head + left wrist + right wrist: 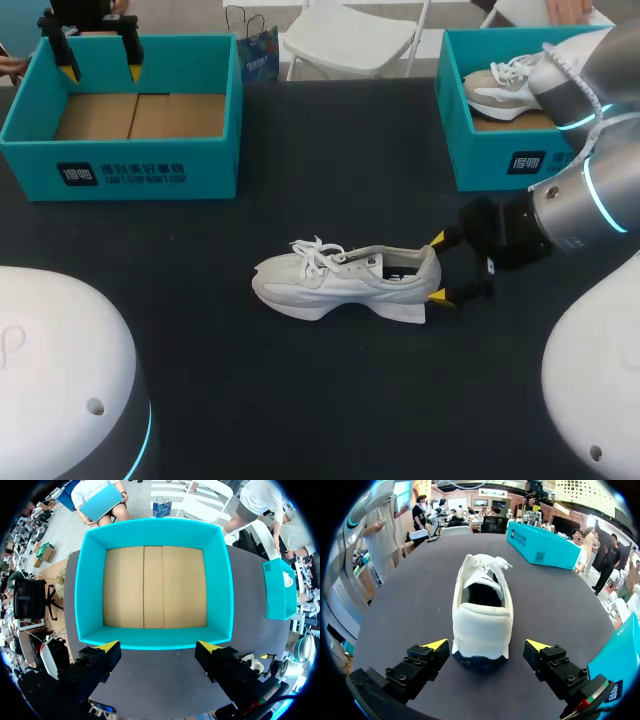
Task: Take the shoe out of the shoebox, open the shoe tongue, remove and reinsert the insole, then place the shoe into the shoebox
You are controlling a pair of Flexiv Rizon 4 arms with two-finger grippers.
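A white shoe (340,283) lies on the dark table, toe pointing left, laces tied, heel toward my right gripper (438,267). That gripper stands open just behind the heel, one yellow tip on each side, touching nothing. In the right wrist view the shoe (482,607) sits ahead of the right gripper (490,646), heel closest. An empty teal shoebox (125,115) stands at the back left, and my left gripper (100,60) hangs open above its far wall. The left wrist view looks down into the shoebox (155,585), with the left gripper (159,647) over its near wall.
A second teal box (500,120) at the back right holds another white shoe (500,88). My right arm (590,190) crosses in front of that box. Dark tabletop (330,400) spreads between the shoe and the front edge.
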